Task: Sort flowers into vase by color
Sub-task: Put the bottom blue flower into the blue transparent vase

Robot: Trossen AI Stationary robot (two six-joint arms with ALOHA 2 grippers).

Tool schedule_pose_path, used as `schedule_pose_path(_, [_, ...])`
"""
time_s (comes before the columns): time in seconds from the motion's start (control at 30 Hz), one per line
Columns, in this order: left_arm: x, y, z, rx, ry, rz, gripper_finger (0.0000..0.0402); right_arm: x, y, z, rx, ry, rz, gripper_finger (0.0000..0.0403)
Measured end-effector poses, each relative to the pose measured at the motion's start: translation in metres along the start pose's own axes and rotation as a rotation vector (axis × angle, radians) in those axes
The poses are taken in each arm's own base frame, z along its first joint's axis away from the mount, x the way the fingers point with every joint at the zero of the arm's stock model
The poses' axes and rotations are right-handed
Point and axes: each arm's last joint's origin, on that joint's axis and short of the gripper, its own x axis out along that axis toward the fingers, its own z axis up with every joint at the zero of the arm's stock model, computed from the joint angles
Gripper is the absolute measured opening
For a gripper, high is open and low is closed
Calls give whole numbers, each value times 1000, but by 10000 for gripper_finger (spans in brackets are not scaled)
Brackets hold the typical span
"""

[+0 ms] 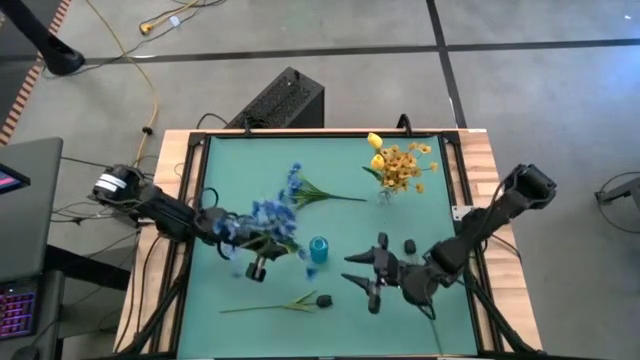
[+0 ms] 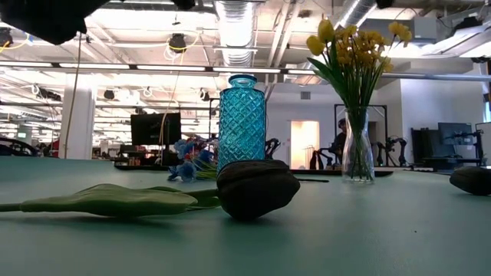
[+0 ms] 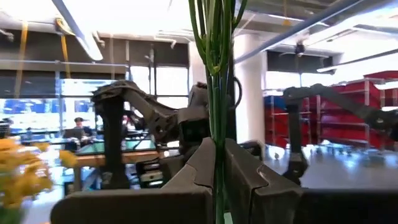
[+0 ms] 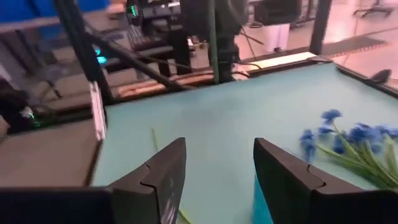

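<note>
A dark bud (image 1: 323, 298) lies near the worktop's (image 1: 330, 170) front edge. The right gripper (image 1: 372, 277) hovers open just behind it. The left gripper (image 1: 222, 228) clamps blue flowers (image 1: 270, 212) beside the blue vase (image 1: 318, 248). Yellow flowers (image 1: 402, 165) stand in a glass vase (image 2: 357, 149) near the far edge.

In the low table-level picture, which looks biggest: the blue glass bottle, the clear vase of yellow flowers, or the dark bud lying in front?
1. Clear glass vase with yellow flowers
2. Blue patterned glass bottle
3. Dark blackish bud, though it lies nearest the camera, so its true size is unsure.

Blue diamond-patterned vase (image 2: 242, 119); yellow flowers (image 1: 402, 165); teal table (image 1: 340, 290).
</note>
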Motion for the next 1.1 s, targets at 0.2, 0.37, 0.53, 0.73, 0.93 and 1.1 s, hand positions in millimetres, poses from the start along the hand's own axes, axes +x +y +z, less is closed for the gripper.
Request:
schedule_pose_path(0.2, [18,-12,-19,16,40,-45,0,4,6,-10,-10,-23,-57,206])
schedule_pose_path(0.37, [22,-7,-27,75,77,-16,0,12,6,-18,-18,-16,-72,205])
schedule_pose_path(0.53, [21,16,-35,99,151,30,0,19,3,-23,-37,-1,-93,205])
schedule_pose_path(0.73, [6,33,-42,97,172,74,0,23,-2,-20,-60,0,-104,205])
schedule_pose_path(0.93, [-10,44,-47,60,183,122,0,24,-2,-20,-79,2,-106,205])
schedule_pose_path(1.1, [-10,44,-46,63,180,117,0,27,-5,-19,-84,2,-118,205])
